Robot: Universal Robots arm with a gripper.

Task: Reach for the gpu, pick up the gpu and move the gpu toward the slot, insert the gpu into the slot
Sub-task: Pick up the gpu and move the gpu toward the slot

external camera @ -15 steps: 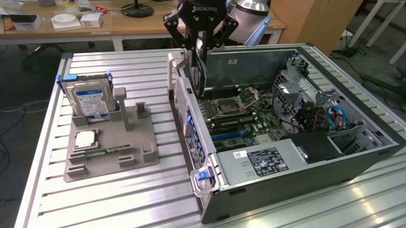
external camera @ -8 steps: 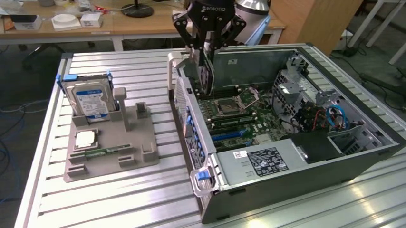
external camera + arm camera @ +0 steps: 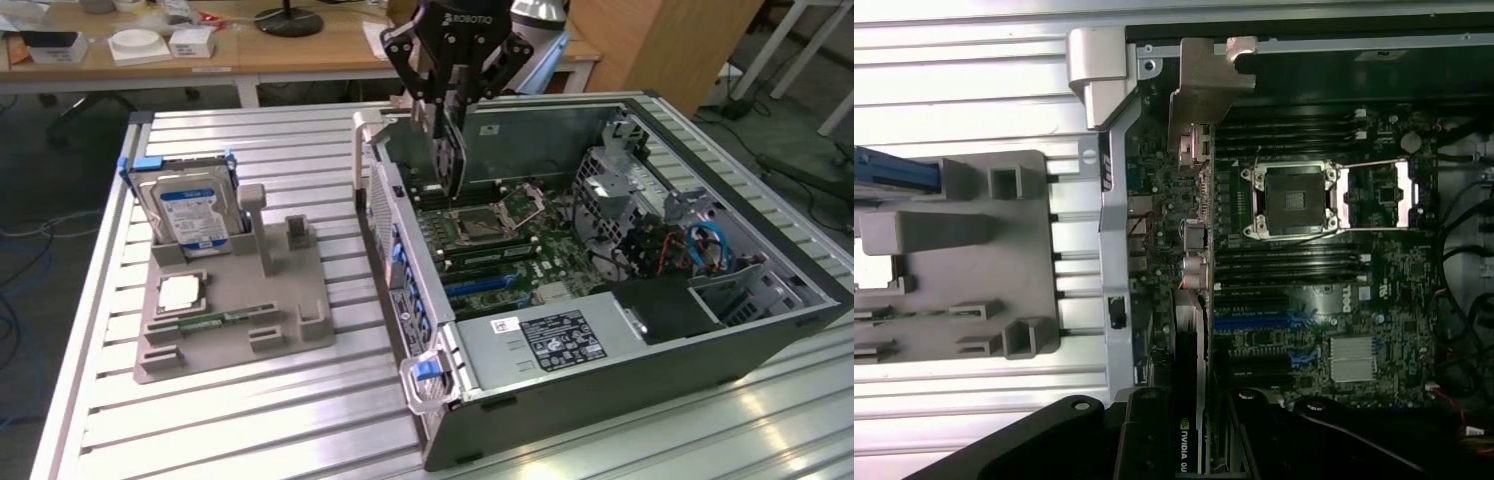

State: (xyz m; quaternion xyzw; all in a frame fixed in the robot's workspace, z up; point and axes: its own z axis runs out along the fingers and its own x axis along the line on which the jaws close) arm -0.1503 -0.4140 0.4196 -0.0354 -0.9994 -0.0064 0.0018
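gripper [image 3: 451, 105]: black, and its two fingers pinch the top edge of the gpu, holding it.
gpu [image 3: 450, 155]: a thin, flat, dark card. It stands on its edge, hanging down into the open computer case near the back wall.
gpu label: white letters on its thin edge, seen in the wrist view. Some of the word is cut off.
end bracket [image 3: 1204, 85]: a bent, shiny metal strip at the far end of the card, with small plugs under it.
gpu low end: hidden behind the case wall in the exterior view, so there is no telling if it touches the board.
board [image 3: 534, 250]: green and flat, full of tiny parts. It lies on the floor of the case.
chip holder [image 3: 1294, 200]: a square silver frame on the board.
blue slots [image 3: 1254, 322]: long and thin, lying side by side on the board.
computer case [image 3: 574, 385]: a grey metal box lying on its side, open on top.
tray [image 3: 220, 360]: dull grey plastic with blocks and pockets, on the exterior view's left of the case.
hard drive [image 3: 187, 210]: silver with a blue label, standing up in the tray.
small chip [image 3: 180, 292]: square and pale, lying flat in the tray.
table [image 3: 240, 430]: long shiny metal slats.
desks [image 3: 320, 50]: wood, far behind, with things too small to name.
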